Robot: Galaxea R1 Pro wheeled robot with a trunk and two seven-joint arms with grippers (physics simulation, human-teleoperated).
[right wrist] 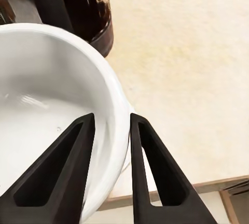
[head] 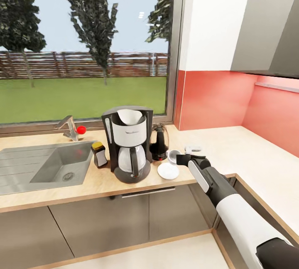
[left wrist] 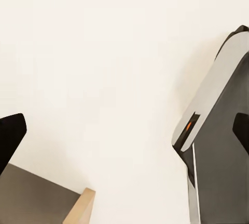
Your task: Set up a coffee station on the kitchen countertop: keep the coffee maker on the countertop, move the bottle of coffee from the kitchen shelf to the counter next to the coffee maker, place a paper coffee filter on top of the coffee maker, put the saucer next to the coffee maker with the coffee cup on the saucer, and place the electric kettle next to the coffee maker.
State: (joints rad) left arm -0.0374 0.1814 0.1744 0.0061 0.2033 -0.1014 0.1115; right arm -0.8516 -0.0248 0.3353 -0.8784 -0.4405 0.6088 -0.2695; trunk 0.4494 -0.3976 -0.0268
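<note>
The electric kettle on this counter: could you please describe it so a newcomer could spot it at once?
Find the tall black coffee maker with the white front panel beside the steel sink. Right of it stands the rounded dark see-through glass kettle with a black base. It is shorter than the machine and darker than the white saucer in front.

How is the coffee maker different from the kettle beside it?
The coffee maker is taller than the electric kettle. The coffee maker has a white front panel; the kettle is dark, see-through glass. A white paper filter sits in the coffee maker's top; the kettle has none. Both stand upright on the countertop.

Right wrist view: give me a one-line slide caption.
Right gripper fingers pinch the white coffee cup rim, beside the electric kettle on the countertop.
</note>
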